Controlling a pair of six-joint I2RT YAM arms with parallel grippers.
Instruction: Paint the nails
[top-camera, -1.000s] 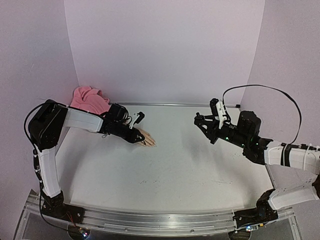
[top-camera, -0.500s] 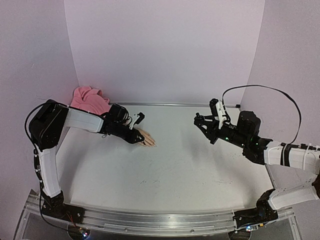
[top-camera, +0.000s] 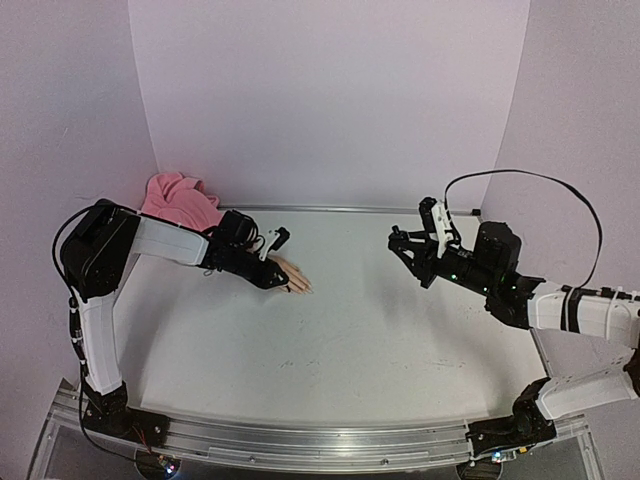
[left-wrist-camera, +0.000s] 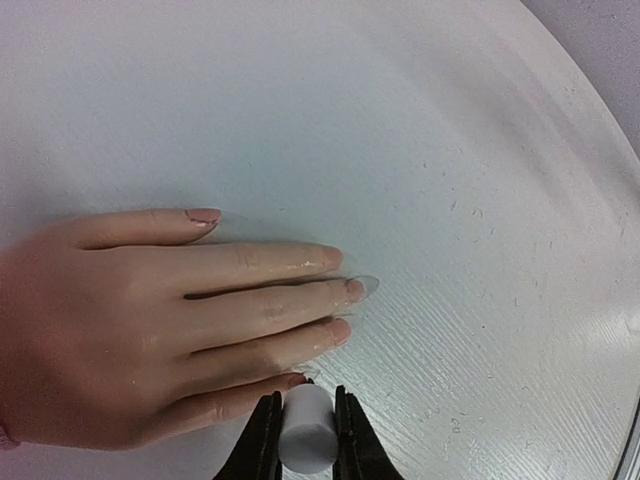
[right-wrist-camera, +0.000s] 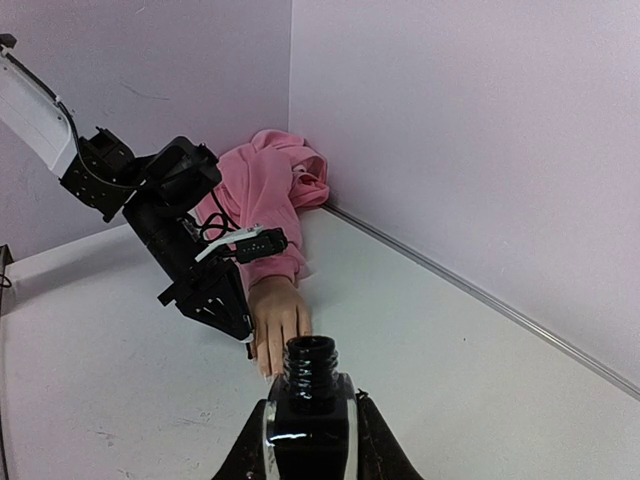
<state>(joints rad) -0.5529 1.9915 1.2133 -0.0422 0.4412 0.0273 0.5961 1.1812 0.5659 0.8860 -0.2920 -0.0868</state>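
Pinching white stub (left-wrist-camera: 307, 432), left gripper (left-wrist-camera: 305, 403) sits beside nails (left-wrist-camera: 354, 289)

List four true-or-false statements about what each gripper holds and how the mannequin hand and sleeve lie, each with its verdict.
1. The right gripper holds an uncapped dark polish bottle. True.
2. The mannequin hand stands upright on its wrist. False: it lies flat, palm down, on the table.
3. The left gripper is shut on a small white cylinder close to the little finger's tip. True.
4. The pink sleeve lies bunched beside the right arm. False: it lies in the far left corner, behind the left arm.
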